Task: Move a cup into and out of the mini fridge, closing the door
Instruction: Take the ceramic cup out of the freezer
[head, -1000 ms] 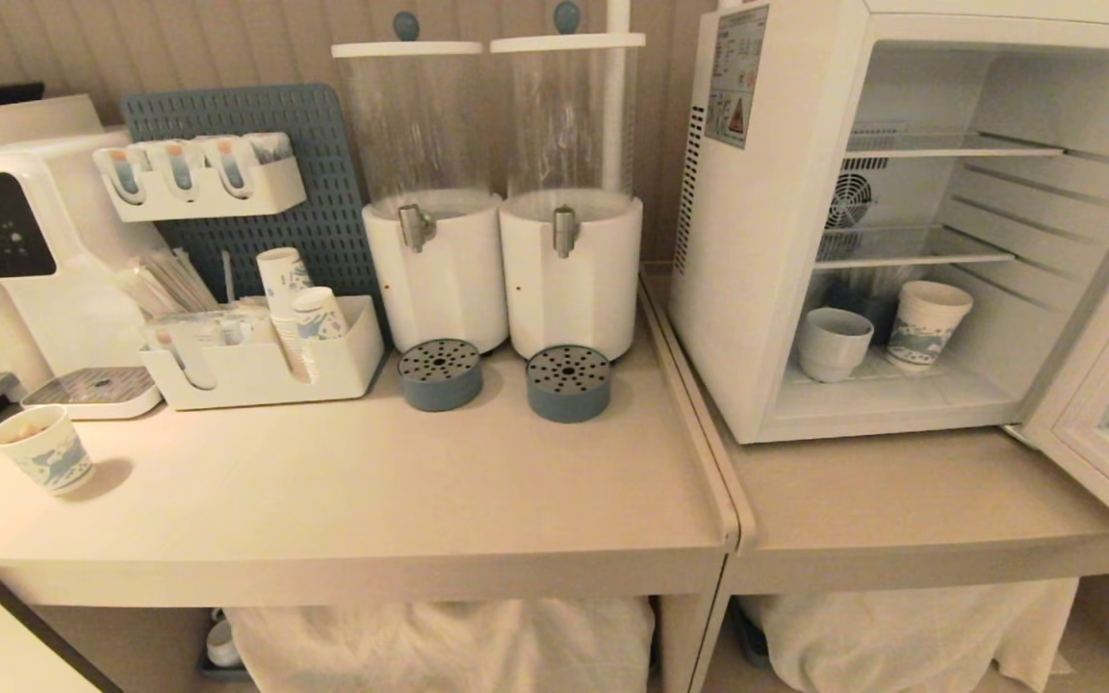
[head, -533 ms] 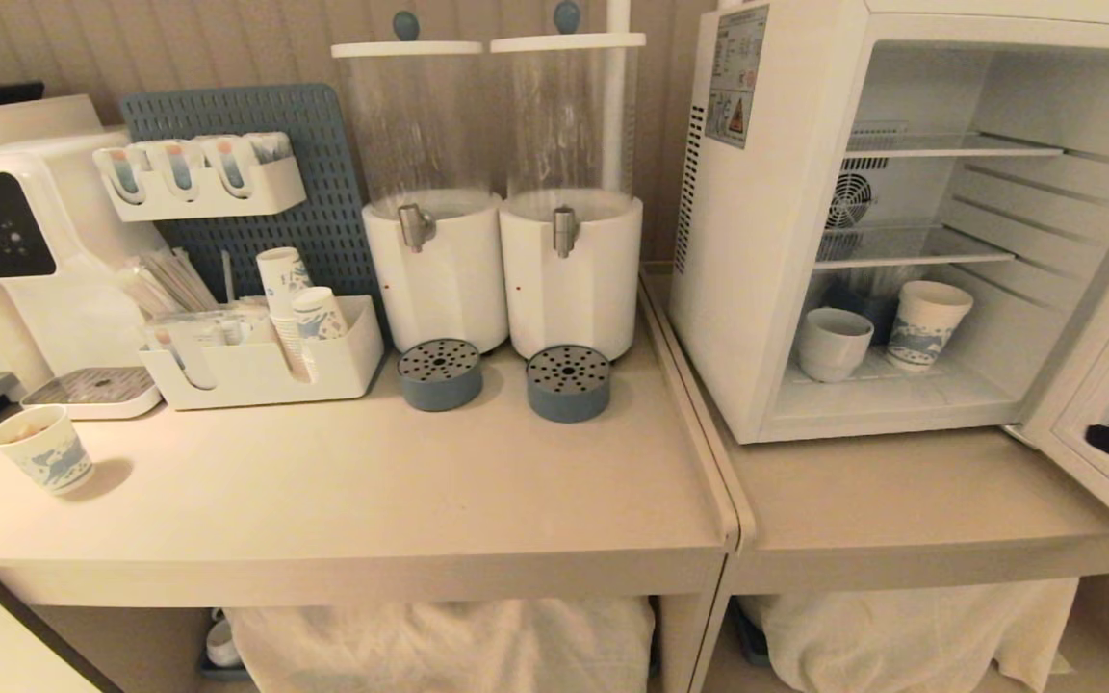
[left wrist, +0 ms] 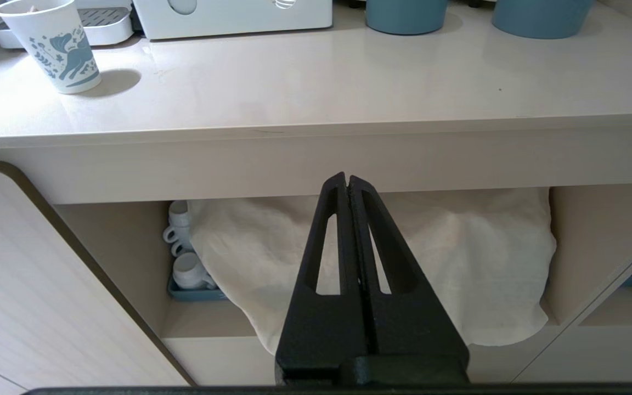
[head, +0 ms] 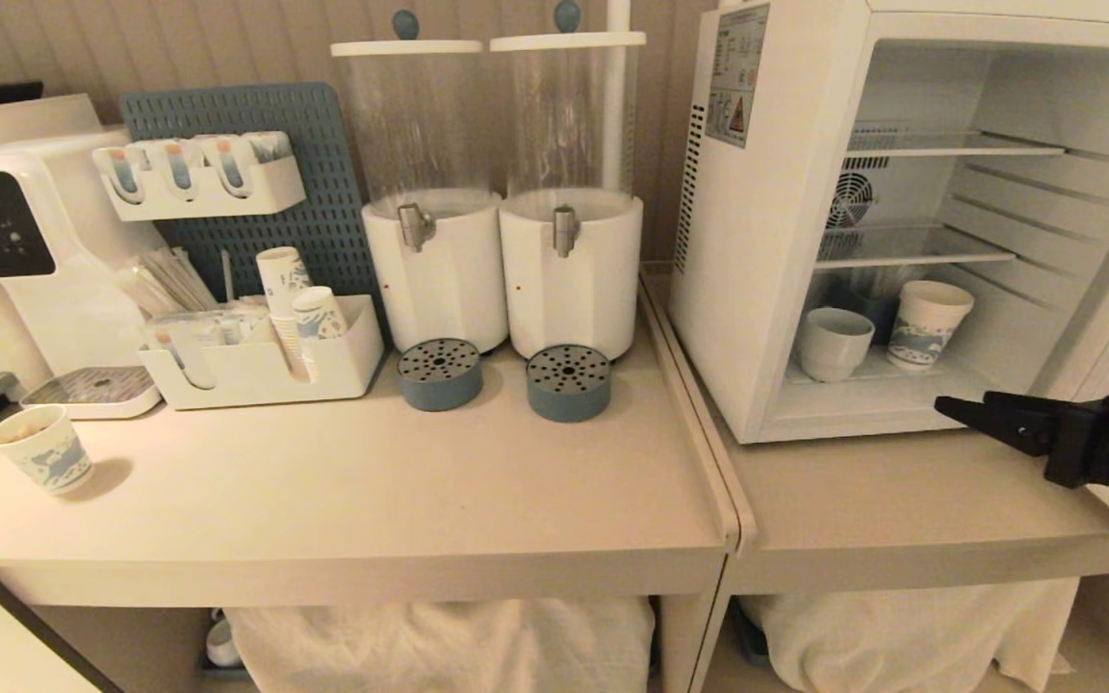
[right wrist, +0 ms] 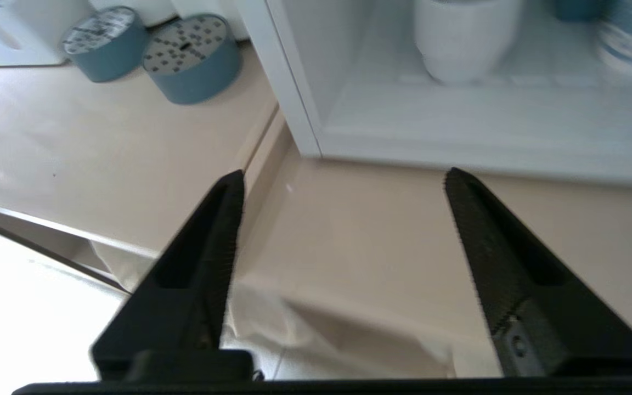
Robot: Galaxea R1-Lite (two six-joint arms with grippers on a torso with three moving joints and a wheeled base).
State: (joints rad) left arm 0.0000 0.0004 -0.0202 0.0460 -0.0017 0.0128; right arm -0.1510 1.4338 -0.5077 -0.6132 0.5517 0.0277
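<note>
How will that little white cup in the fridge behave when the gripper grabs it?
The cup looks like glazed ceramic, so probably rigid, somewhat slippery and breakable if dropped. Its squat, wide shape suggests it won't tip easily. The open right gripper seems wide enough to take it.

White mini fridge (head: 766,241), clear shelves (head: 911,252). Plain white cup (head: 834,343) inside; right of it, paper cup (head: 927,324) with blue pattern. Black right tool (head: 961,411). Beige desk (head: 372,481). Blue-grey pegboard (head: 323,183), blue-grey drip trays (head: 568,382), white dispensers (head: 569,274).
</note>
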